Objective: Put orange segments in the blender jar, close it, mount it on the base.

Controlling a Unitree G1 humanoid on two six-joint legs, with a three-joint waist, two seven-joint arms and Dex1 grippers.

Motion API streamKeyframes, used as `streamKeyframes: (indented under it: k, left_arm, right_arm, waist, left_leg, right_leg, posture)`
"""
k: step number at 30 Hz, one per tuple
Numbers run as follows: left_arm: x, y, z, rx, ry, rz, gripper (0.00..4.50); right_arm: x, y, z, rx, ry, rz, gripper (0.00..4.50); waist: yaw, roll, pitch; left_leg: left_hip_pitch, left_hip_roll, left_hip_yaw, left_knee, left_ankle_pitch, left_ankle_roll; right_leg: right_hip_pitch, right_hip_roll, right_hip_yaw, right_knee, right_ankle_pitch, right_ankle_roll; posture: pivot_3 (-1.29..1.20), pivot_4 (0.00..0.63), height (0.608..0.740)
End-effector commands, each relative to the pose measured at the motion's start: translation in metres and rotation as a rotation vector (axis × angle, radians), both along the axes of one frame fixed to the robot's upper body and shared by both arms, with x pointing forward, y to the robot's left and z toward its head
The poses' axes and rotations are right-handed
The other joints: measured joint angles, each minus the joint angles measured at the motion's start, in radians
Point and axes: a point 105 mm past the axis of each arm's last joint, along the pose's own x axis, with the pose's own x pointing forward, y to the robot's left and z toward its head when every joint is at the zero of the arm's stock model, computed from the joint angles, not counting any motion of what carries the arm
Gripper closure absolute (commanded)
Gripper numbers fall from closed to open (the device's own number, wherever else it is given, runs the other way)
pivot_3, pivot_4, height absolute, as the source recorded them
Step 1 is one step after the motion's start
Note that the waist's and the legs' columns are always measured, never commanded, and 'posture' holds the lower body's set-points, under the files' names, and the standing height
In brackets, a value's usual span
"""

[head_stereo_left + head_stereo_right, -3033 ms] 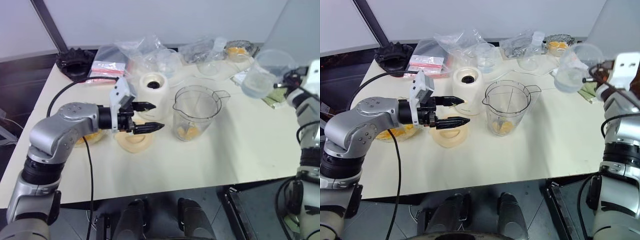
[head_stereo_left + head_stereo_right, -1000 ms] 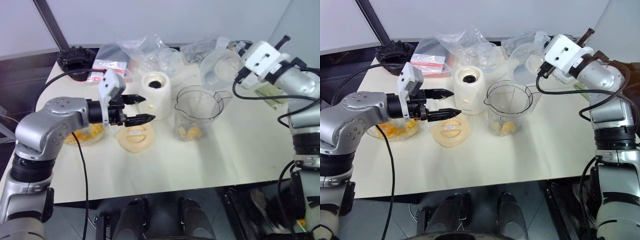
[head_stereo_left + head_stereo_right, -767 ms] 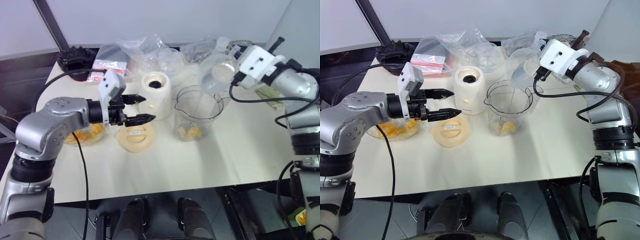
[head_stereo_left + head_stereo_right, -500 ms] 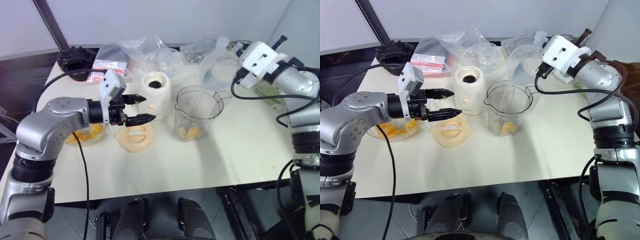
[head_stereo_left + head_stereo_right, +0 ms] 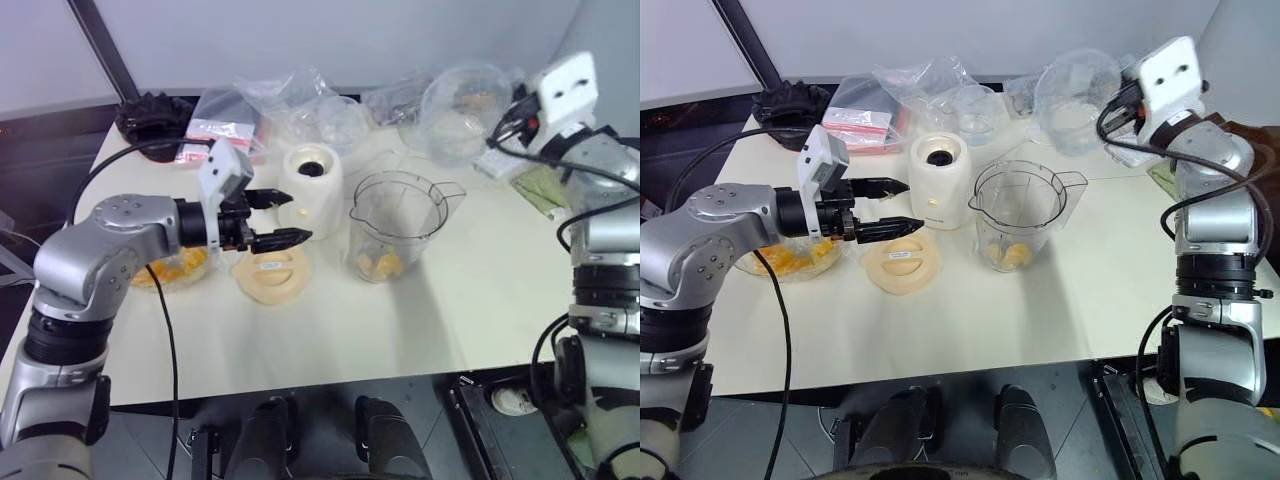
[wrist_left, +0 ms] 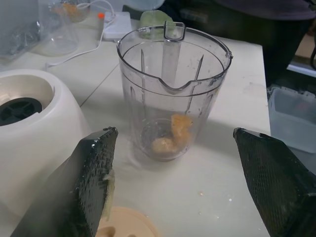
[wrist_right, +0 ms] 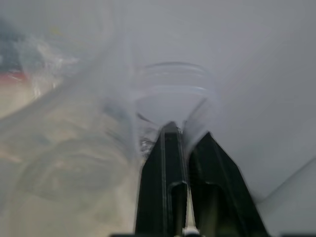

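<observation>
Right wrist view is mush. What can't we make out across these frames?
- Right wrist view: motion blur; the right gripper is shut on the clear jug, but the jug's contents are unreadable.
- Head views: the blender jar holds orange segments, too clumped to count.
- Head views: the left gripper and arm cover part of the orange-filled bowl.
- Left wrist view: the base is cut off by the edge.

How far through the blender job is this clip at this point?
Partly loaded. Done: a few orange segments lie at the bottom of the blender jar.
In hand: the right gripper is shut on the handle of a clear jug, held up behind the jar; the left gripper hangs open over the cream lid.
Left: the jar is uncovered and stands on the table beside the base, not mounted.
</observation>
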Motion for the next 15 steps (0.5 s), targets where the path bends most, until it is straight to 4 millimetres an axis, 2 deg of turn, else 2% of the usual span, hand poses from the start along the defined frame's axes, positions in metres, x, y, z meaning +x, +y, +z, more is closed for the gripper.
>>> streamKeyframes:
  k: [1,5,7,9,12,15]
  left_arm:
    - [-0.009,-0.001,0.010,-0.011,-0.031,-0.031,0.56]
    - [-0.007,0.003,0.012,-0.042,-0.024,0.006,0.56]
    - [0.001,0.003,0.015,-0.088,-0.041,0.083,0.56]
    - [0.004,0.004,0.009,-0.088,-0.040,0.134,0.56]
    - [-0.001,0.003,-0.002,-0.069,-0.020,0.146,0.56]
    - [-0.005,0.004,-0.012,-0.040,-0.008,0.160,0.56]
  right_arm:
    - [-0.019,-0.040,0.015,0.187,-0.089,-0.168,4.42]
    - [-0.027,-0.066,-0.005,0.324,-0.083,-0.289,4.42]
    - [-0.031,-0.083,-0.029,0.375,-0.061,-0.384,4.42]
    - [-0.032,-0.092,-0.058,0.405,-0.018,-0.442,4.42]
    - [-0.030,-0.101,-0.097,0.457,0.039,-0.480,4.42]
    - [-0.026,-0.107,-0.125,0.453,0.072,-0.493,4.42]
  waist:
    - [0.001,0.000,0.000]
    - [-0.002,0.000,0.000]
    - [-0.002,0.000,0.000]
    - [-0.003,0.000,0.000]
    - [-0.011,0.000,0.000]
    - [-0.011,0.001,0.000]
  left_leg:
    - [0.000,0.000,0.000,0.000,0.000,0.000]
    - [0.000,0.000,0.000,0.000,0.000,0.000]
    - [0.000,0.000,0.000,0.000,0.000,0.000]
    - [0.001,0.000,0.000,0.000,0.000,0.000]
    - [0.001,0.000,0.001,0.000,0.000,0.000]
    - [0.002,0.000,0.003,0.000,0.000,0.000]
  right_leg:
    - [0.000,0.000,0.000,0.000,0.000,0.000]
    - [0.000,0.000,0.000,0.000,0.000,0.000]
    - [0.000,0.000,0.000,0.000,0.000,0.000]
    - [0.000,0.000,0.000,0.001,0.000,0.000]
    - [0.000,0.000,0.001,0.001,0.000,0.000]
    - [0.000,0.001,0.002,0.001,0.000,0.000]
  posture:
    - [0.00,0.150,0.740]
    - [0.00,0.150,0.740]
    - [0.00,0.150,0.740]
    - [0.00,0.150,0.740]
    - [0.00,0.150,0.740]
    - [0.00,0.150,0.740]
